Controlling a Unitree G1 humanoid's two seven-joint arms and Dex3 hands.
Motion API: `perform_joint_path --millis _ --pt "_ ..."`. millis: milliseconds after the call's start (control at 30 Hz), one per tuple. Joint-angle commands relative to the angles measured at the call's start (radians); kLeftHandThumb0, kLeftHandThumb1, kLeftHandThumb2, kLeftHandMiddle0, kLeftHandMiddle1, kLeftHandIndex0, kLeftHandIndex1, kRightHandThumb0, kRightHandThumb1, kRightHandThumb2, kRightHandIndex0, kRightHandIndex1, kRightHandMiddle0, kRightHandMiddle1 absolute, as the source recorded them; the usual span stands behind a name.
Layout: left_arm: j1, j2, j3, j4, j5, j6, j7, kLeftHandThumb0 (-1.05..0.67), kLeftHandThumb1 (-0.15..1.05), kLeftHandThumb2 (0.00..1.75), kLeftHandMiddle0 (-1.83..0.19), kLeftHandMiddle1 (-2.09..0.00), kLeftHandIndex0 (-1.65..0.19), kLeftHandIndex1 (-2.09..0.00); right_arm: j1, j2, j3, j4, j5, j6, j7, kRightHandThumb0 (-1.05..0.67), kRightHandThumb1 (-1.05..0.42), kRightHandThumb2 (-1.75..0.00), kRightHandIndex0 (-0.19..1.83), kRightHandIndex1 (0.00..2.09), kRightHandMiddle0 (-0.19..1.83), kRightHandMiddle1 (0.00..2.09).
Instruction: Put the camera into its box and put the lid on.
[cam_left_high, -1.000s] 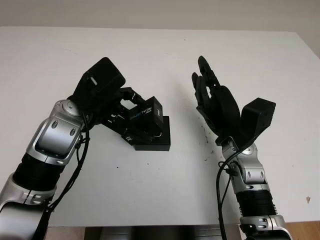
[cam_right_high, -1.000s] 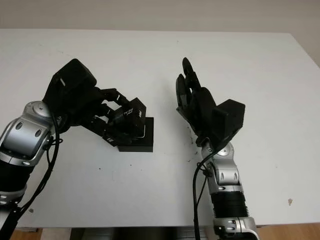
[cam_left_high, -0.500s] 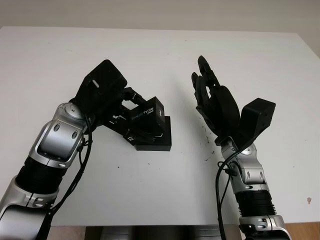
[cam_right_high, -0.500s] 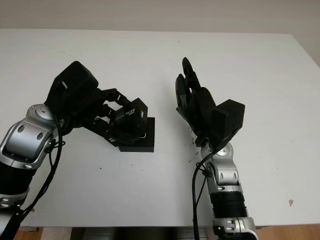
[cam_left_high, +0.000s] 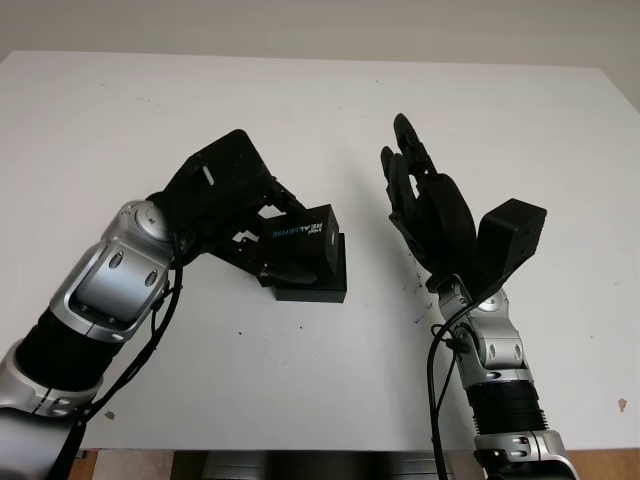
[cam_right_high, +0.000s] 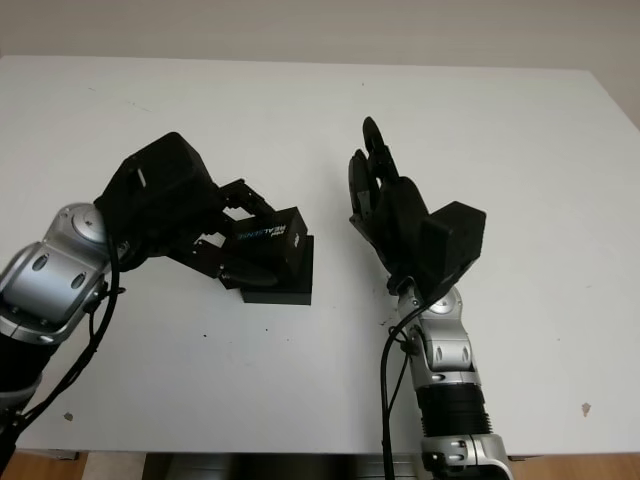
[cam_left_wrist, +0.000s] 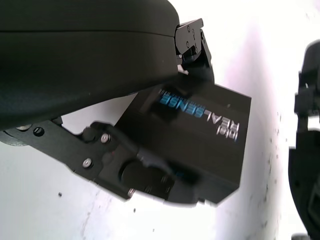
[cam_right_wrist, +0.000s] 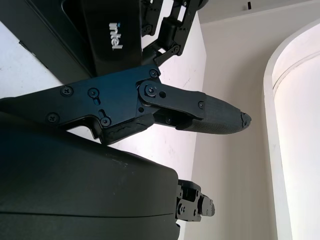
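My left hand (cam_left_high: 288, 238) is shut on a black box lid (cam_left_high: 318, 233) printed "REALSENSE". It holds the lid slightly tilted, right over the flat black box base (cam_left_high: 322, 288) that lies on the white table (cam_left_high: 300, 110). Close up, the lid (cam_left_wrist: 200, 135) shows with fingers (cam_left_wrist: 150, 165) clamped on its near edge. The lid covers the inside of the base, and I cannot tell what is in it. My right hand (cam_left_high: 412, 185) is open, raised upright to the right of the box, apart from it. An "intel" label on the lid's side (cam_right_wrist: 112, 27) faces that hand.
The table's front edge (cam_left_high: 300, 448) runs just below both forearms. Its right edge (cam_left_high: 625, 110) lies beyond the right hand. A few small dark specks (cam_left_high: 415, 290) mark the surface between the box and the right arm.
My left hand has moved right and slightly back toward me with the lid, turning it from steeply tilted toward level over the base. The right hand has barely moved.
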Motion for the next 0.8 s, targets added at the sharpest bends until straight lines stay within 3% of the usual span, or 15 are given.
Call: perform_joint_path --millis 0,67,167,400,767 --pt "-0.003 -0.017 -0.043 -0.03 -0.025 0.013 -0.036 -0.51 1.05 0.31 0.12 -0.34 0.19 -0.48 -0.002 0.001 0.0 0.002 -0.005 -0.018 -0.002 -0.7 -1.05 -0.61 -0.07 0.06 -0.06 0.06" --pt "-0.011 -0.013 -0.047 -0.038 -0.03 0.016 -0.048 -0.52 1.05 0.33 0.16 -0.21 0.19 -0.19 -0.005 0.003 0.0 0.006 -0.005 -0.021 -0.002 -0.7 -1.05 -0.61 -0.07 0.06 -0.06 0.06" --pt "-0.005 -0.015 -0.036 -0.041 -0.042 0.012 -0.054 -0.51 1.05 0.33 0.18 -0.12 0.19 -0.03 -0.008 0.005 -0.001 0.011 -0.003 -0.027 -0.001 -0.69 -1.05 -0.61 -0.07 0.06 -0.06 0.06" --pt "0.006 -0.036 -0.016 -0.075 -0.076 0.064 -0.032 -0.51 1.05 0.33 0.18 -0.08 0.19 0.0 -0.009 0.007 -0.001 0.019 -0.002 -0.041 0.004 -0.67 -1.05 -0.62 -0.08 0.05 -0.07 0.06" --pt "-0.012 -0.004 -0.038 -0.133 -0.097 0.124 -0.035 -0.46 1.05 0.33 0.15 -0.03 0.19 0.0 -0.011 0.007 0.0 0.026 -0.001 -0.051 0.007 -0.67 -1.05 -0.62 -0.08 0.05 -0.07 0.05"
